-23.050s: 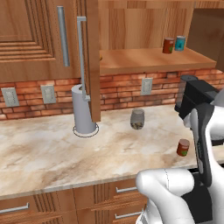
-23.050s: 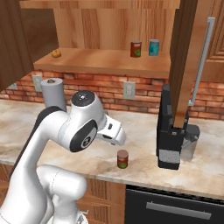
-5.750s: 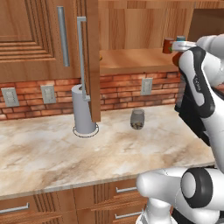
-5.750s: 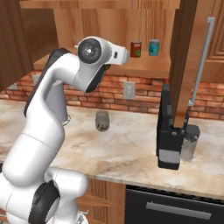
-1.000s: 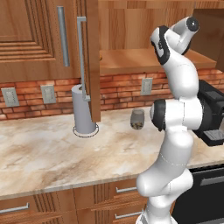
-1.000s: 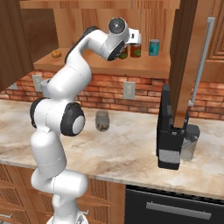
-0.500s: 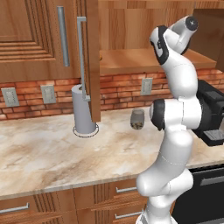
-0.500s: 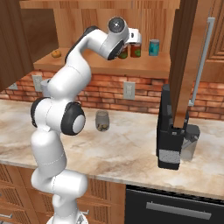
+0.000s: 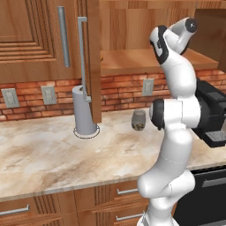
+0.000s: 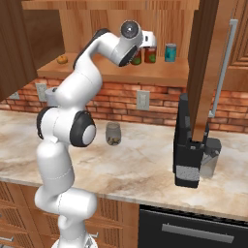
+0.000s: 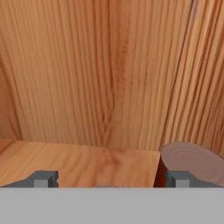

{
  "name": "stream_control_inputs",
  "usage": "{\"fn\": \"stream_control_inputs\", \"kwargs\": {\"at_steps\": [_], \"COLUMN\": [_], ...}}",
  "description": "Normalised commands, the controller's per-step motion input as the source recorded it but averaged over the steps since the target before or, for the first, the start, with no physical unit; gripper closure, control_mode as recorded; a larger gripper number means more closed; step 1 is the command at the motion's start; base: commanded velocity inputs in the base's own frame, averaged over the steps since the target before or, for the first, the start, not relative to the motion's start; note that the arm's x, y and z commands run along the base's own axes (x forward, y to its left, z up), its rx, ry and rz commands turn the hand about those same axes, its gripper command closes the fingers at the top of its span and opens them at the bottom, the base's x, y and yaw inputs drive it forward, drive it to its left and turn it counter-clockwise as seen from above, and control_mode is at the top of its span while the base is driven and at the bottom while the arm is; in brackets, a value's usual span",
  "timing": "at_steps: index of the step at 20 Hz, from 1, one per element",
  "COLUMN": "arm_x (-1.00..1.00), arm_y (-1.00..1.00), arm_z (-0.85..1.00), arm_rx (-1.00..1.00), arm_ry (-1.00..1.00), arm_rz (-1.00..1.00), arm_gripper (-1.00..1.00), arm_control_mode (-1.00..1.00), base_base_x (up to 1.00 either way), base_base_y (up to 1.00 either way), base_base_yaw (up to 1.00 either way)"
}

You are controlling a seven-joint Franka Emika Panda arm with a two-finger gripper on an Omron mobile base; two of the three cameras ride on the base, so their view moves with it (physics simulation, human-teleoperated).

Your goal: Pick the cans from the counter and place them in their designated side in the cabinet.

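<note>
Red cylindrical cans (image 10: 149,55), 2 side by side, stand on the brown wooden cabinet shelf (image 10: 164,72), left of a teal can (image 10: 170,52). Gripper (image 11: 109,178) spread wide, holding nothing.

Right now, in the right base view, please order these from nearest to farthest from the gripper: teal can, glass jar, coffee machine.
1. Teal can, on the shelf, right of the gripper.
2. Glass jar, on the counter below.
3. Coffee machine, low at right.

Arm hides part of one can (image 10: 137,57).

2 base views flanking arm, hand view close on cabinet (image 11: 109,78)
</note>
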Motion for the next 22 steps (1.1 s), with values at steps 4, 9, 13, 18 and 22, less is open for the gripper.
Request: {"fn": "stream_control_inputs", "kwargs": {"at_steps": [4, 9, 13, 18, 22], "arm_x": [0.17, 0.04, -0.01, -0.03, -0.15], "arm_y": [-0.03, -0.14, -0.13, -0.01, 0.0], "arm_z": [-0.01, 0.0, 0.05, 0.2, 0.2], "arm_rx": [0.0, 0.0, 0.0, 0.0, 0.0], "arm_ry": [-0.12, -0.16, -0.13, -0.11, -0.09], "arm_rz": [0.04, 0.05, 0.04, 0.05, 0.06], "arm_gripper": [-1.0, -1.0, -1.0, -1.0, -1.0], "arm_control_mode": [-1.0, -1.0, -1.0, -1.0, -1.0], "base_base_x": [0.0, 0.0, 0.0, 0.0, 0.0], "base_base_y": [0.0, 0.0, 0.0, 0.0, 0.0], "base_base_yaw": [0.0, 0.0, 0.0, 0.0, 0.0]}}
